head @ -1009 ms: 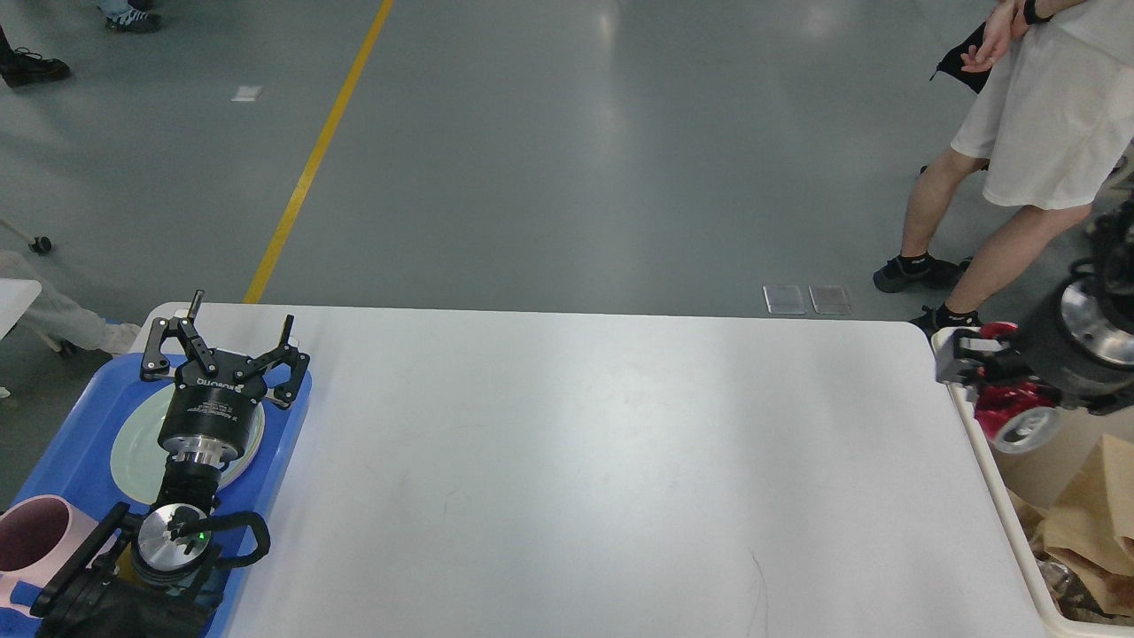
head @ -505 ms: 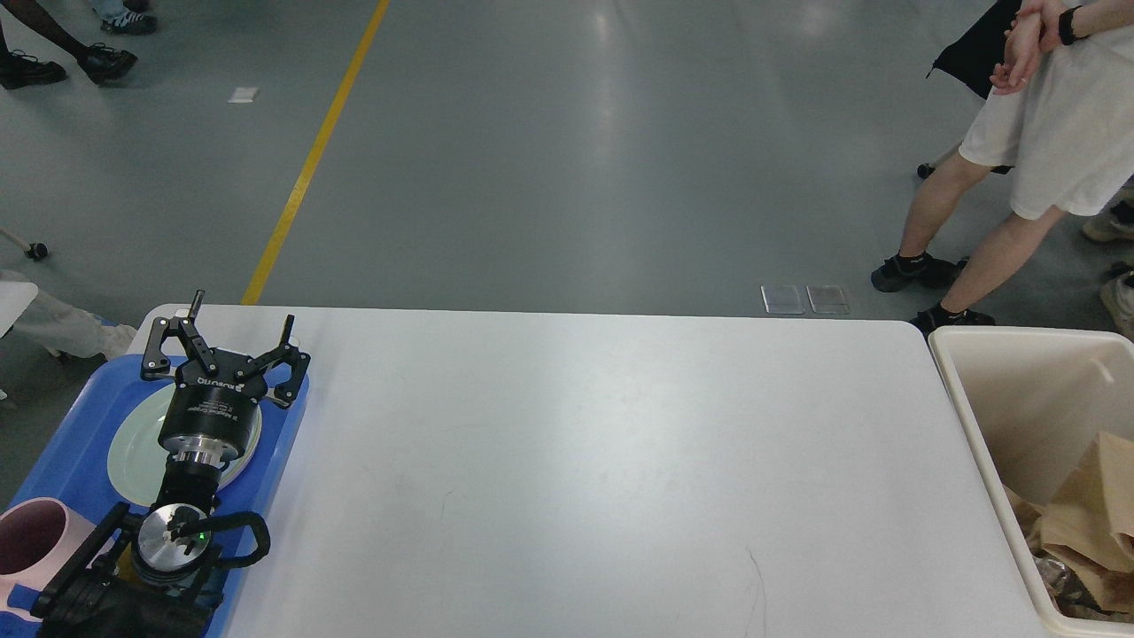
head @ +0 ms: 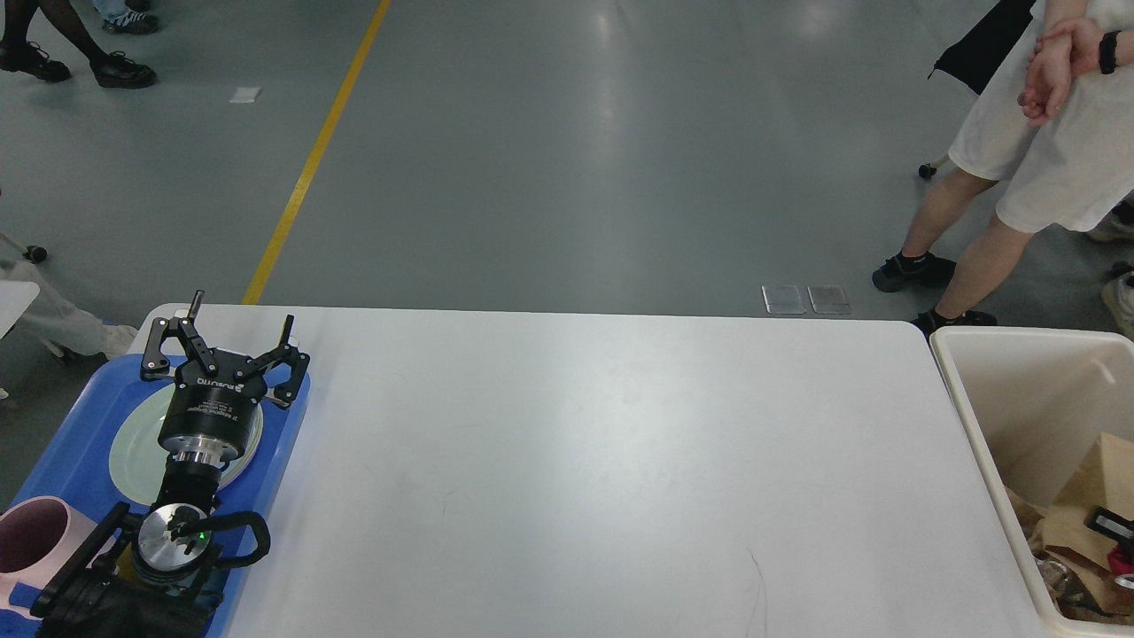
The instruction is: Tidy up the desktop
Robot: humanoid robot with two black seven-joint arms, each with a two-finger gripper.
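The left gripper hung over the blue tray at the table's left end, its two fingers spread wide and holding nothing, exactly as it had a second before. Under it lay a pale green plate, with a pink mug nearer the camera on the same tray.

The change was on the right. A second earlier the right arm had reached over the cream bin beside the table with something red and silver at its end; half a second later it had left the view. It was out of view apart from a small dark and red piece low in the bin's corner, too little to identify. Crumpled brown paper filled the bin's bottom.

The desktop, a wide white top with rounded corners, showed only faint scuffs and one thin dark mark near the front edge. Judging by this, the tidying looked finished or nearly so.

Beyond lay grey floor with a yellow line. A person in white shorts stood at the far right.
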